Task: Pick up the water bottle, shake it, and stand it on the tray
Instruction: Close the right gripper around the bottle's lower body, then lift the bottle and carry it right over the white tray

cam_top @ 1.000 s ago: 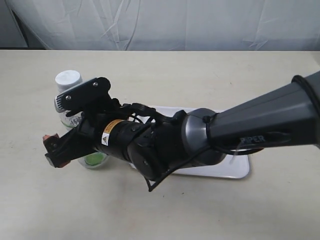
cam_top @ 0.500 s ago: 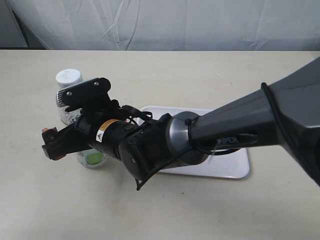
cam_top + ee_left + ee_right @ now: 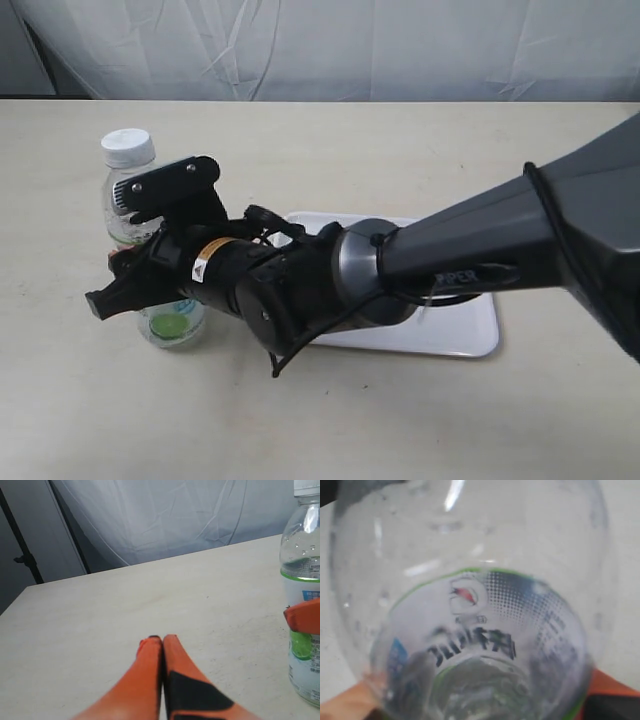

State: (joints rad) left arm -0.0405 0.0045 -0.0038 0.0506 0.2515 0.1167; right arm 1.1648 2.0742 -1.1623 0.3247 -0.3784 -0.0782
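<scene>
- Gripping the water bottle (image 3: 120,212) with the right gripper (image 3: 110,283), narrowed down onto the label band. Shows in the right wrist view as orange fingers (image 3: 614,690) hard against both sides.
- Standing close to upright, cap up, at the left part of the table (image 3: 400,150), beside the tray (image 3: 470,335) and not on it. Can't tell whether the base has cleared the surface.
- Reads as the pickup stage, with shake and placement not yet done.
- Lift straight up first, high enough to clear the table before any shaking.
- Keep the squeeze firm but short of crushing. Thin clear plastic, likely to flex and slide on the glossy label.
- Shake in short strokes from the wrist, cap kept upward, clear of the tray rim.
- Stay clear of the left gripper (image 3: 161,640) too: parked high over the table near the bottle, pressed closed, holding nothing.
- For the set-down, carry over the bare middle of the tray, level the base, lower until contact, then release and back off without brushing the bottle.
</scene>
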